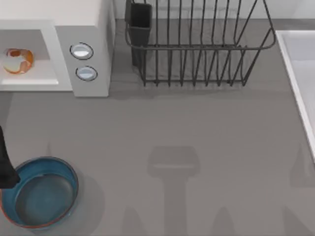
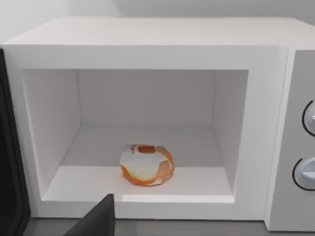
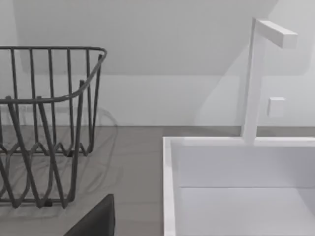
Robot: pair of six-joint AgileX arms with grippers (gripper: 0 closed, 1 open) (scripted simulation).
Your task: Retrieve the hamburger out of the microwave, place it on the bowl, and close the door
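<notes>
Item: white boxy microwave (image 1: 83, 29), light grey side panel with two round silvery buttons (image 1: 81, 50). Location: far left corner of the grey desk (image 1: 197, 137). Cavity open to the front; a dark panel edge, possibly the door (image 2: 10, 162), stands at one side of the cavity in the left wrist view, and its identity cannot be confirmed.

Item: small lumpy orange-and-white hamburger (image 2: 146, 164) with a red-orange spot. Location: on the microwave's cavity floor, near the front lip, roughly centred between the side walls, touching neither wall.

Item: round blue-teal bowl (image 1: 64, 169) with thin reddish-brown outer rim. Location: near left corner of the desk, well apart from the microwave, upright.

Item: black wire dish rack (image 1: 202, 46) with a dark rectangular cup holder at its left end. Location: far edge of the desk, just right of the microwave.

Item: white rectangular sink basin (image 3: 236, 187) with a thin white angular tap (image 3: 261, 73) rising from its far rim. Location: right edge of the desk, beside the rack.

Item: left arm, dark part (image 1: 6, 167) at the top view's left edge, overlapping the bowl's left rim. Its wrist camera faces the open cavity; a dark finger tip (image 2: 98, 221) shows in front of the microwave. Whether the left hand is apart or together cannot be told.

Item: right arm, facing the rack and sink; a dark finger tip (image 3: 96, 221) shows over the desk. Right hand's state cannot be told.
</notes>
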